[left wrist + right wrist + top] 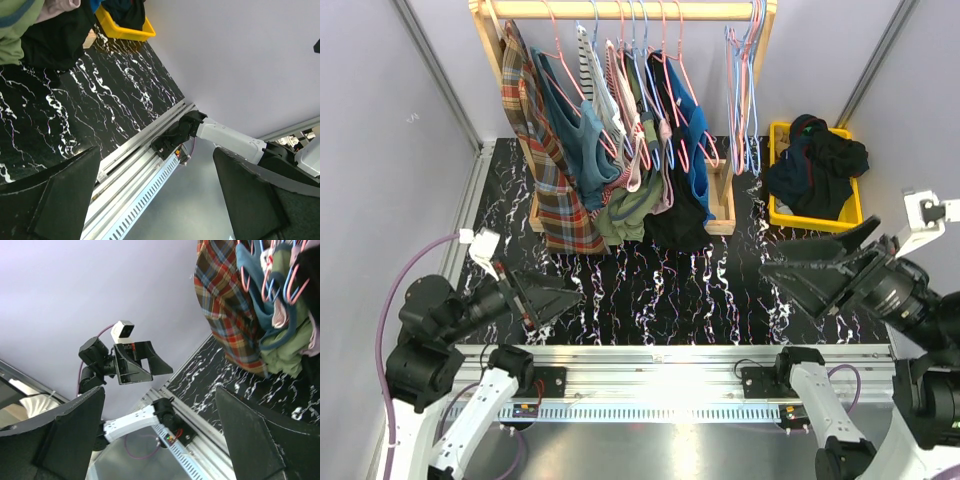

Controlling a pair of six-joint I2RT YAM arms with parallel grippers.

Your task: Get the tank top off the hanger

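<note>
Several tank tops hang close together on pink and blue hangers on a wooden rack [620,10]: a plaid one [545,170] at the left, then teal [582,140], striped, green [625,210], black [675,215] and blue ones. The plaid and teal tops also show in the right wrist view [227,315]. My left gripper [560,298] is open and empty, well above the near left of the black marbled table, pointing right. My right gripper [790,280] is open and empty at the near right, pointing left. Both are well short of the rack.
Several empty hangers [744,90] hang at the rack's right end. A yellow bin [777,140] with dark clothes stands at the back right and shows in the left wrist view [120,31]. The aluminium rail [670,355] runs along the near edge. Grey walls close both sides.
</note>
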